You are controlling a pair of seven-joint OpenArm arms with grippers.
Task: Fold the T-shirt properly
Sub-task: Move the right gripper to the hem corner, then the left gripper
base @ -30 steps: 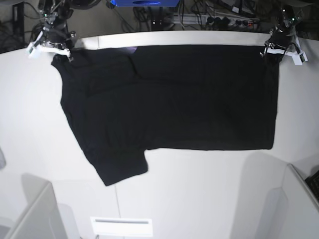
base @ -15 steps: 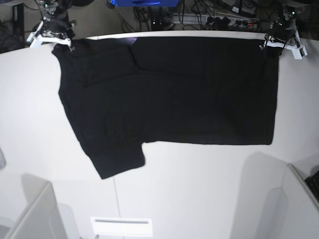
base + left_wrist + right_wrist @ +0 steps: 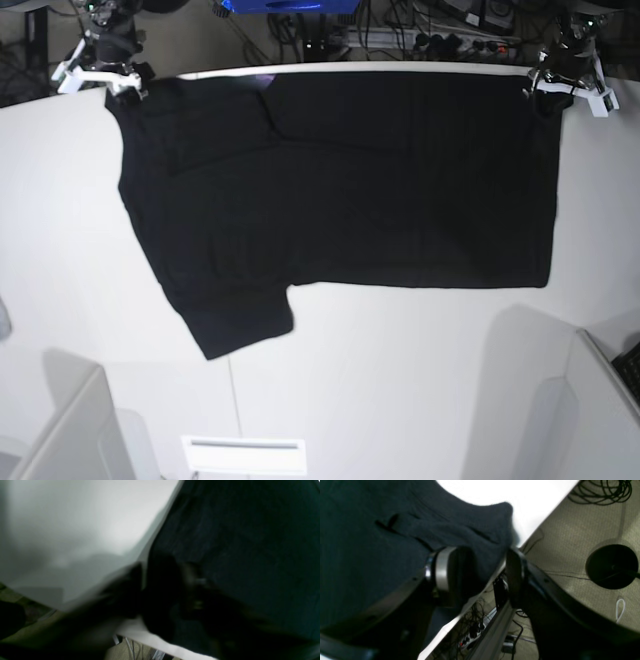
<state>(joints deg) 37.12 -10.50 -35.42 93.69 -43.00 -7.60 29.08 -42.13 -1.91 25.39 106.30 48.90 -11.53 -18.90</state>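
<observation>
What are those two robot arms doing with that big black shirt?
They are working on folding the T-shirt. It lies spread flat on the white table, one sleeve pointing toward the front. Both arms are at its far corners: the right end effector stands open with cloth between its fingers, and the left end effector sits at the other corner, too blurred to judge.

bare table (image 3: 400,380) before T-shirt (image 3: 340,180), cables (image 3: 440,40) behind far edge
</observation>
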